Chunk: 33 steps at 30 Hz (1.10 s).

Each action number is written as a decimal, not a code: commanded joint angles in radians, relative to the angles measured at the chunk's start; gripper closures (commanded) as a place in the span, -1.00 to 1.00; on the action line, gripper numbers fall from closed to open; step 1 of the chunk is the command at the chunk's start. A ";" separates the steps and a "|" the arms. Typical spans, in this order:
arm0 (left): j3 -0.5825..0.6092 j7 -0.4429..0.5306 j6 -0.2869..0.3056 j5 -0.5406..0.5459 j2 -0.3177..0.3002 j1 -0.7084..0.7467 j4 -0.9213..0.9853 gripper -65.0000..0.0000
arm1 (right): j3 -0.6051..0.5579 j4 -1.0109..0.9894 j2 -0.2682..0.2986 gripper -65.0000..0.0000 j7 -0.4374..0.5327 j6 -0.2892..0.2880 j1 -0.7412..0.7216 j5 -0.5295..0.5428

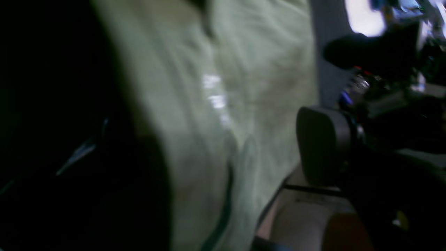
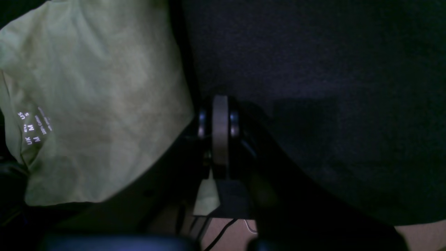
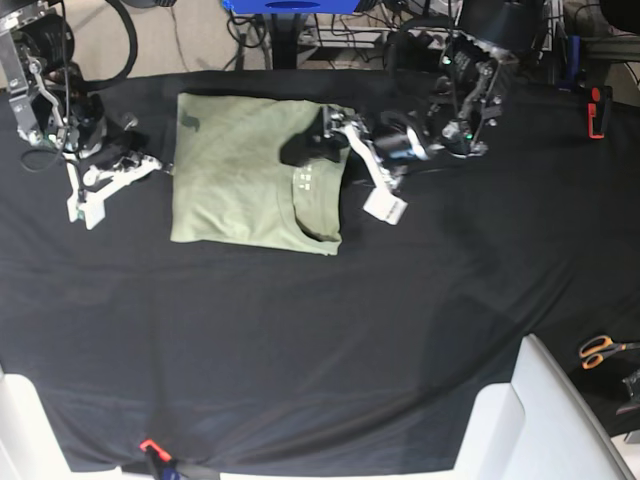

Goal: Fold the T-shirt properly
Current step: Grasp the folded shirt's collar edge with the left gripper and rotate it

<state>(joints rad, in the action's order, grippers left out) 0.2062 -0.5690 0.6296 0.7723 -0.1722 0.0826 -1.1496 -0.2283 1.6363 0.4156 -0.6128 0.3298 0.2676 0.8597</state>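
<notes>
The pale sage-green T-shirt (image 3: pixel 245 170) lies folded into a rough rectangle on the black cloth (image 3: pixel 320 340), with white label marks (image 3: pixel 305 180) near its right edge. It also shows in the right wrist view (image 2: pixel 94 94) and, blurred, in the left wrist view (image 1: pixel 209 104). My left gripper (image 3: pixel 310 148) hovers over the shirt's right edge, and its black fingers (image 1: pixel 324 146) stand apart with nothing between them. My right gripper (image 3: pixel 100 195) sits on the black cloth just left of the shirt, apart from it, and looks shut and empty. One of its fingers (image 2: pixel 220 132) shows edge-on.
Orange-handled scissors (image 3: pixel 600 350) lie at the cloth's right edge. A red clamp (image 3: pixel 597 110) stands at the back right. White surfaces (image 3: pixel 530 420) border the front corners. Cables and a blue frame (image 3: pixel 290 5) sit behind the table.
</notes>
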 commanded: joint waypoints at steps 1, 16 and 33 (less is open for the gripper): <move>0.019 -0.024 -0.006 -0.014 -0.005 -0.013 0.004 -1.00 | 0.004 0.015 0.012 1.00 0.011 -0.007 -0.004 0.003; 0.045 -0.023 -0.067 -0.014 0.015 -0.054 0.061 0.61 | 0.004 0.015 0.010 1.00 0.011 -0.007 0.009 0.005; 0.183 -0.035 -0.207 -0.014 -0.128 -0.132 -0.068 1.00 | 0.004 0.015 0.009 1.00 0.011 -0.007 0.009 0.008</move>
<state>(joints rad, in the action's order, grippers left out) 0.3954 -0.6186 0.4168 0.7467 -0.2977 -0.0315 -1.1995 -0.2291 1.6363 0.4126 -0.6117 0.3298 0.2829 0.8604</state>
